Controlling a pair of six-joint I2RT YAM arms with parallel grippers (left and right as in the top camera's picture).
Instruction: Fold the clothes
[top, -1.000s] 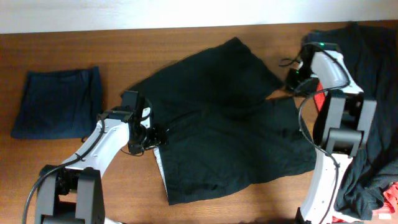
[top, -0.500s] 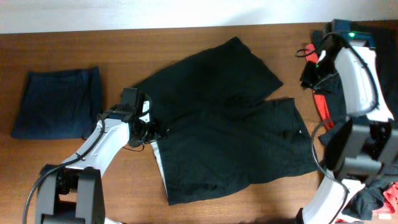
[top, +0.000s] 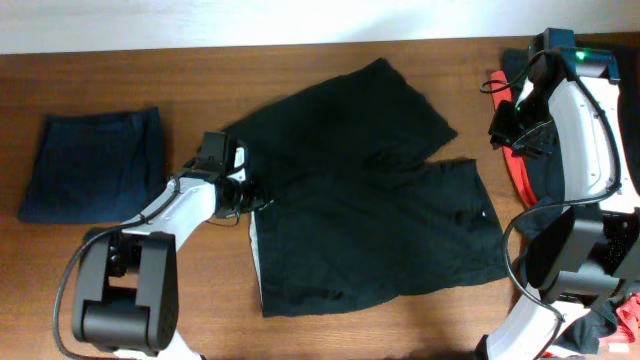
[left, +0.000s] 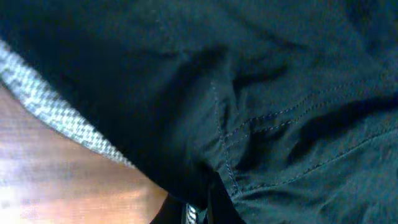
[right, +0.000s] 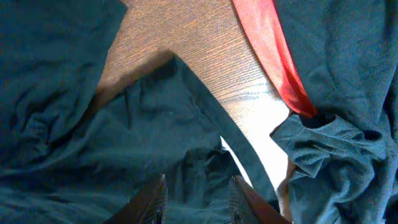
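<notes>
The black shorts (top: 370, 200) lie spread flat mid-table, with the pale inner waistband (top: 254, 250) showing at their left edge. My left gripper (top: 247, 203) is shut on the waist edge there. The left wrist view shows black fabric (left: 261, 93) pinched between the fingertips and the pale band (left: 56, 118) beside it. My right gripper (top: 503, 128) hangs raised at the right, beyond the shorts' leg hem. Its fingers (right: 152, 200) stand apart with nothing between them, above dark cloth (right: 112, 143). A red garment (top: 517, 170) (right: 273, 56) lies under it.
A folded navy-blue garment (top: 95, 165) sits at the far left. More dark clothes (right: 348, 81) are heaped at the right edge around the right arm's base. Bare wood (top: 200, 70) runs along the back of the table.
My left gripper has shut on the shorts' waist edge and drawn it slightly toward the back of the table. My right arm has let go of the leg hem and lifted away to the right over the pile.
</notes>
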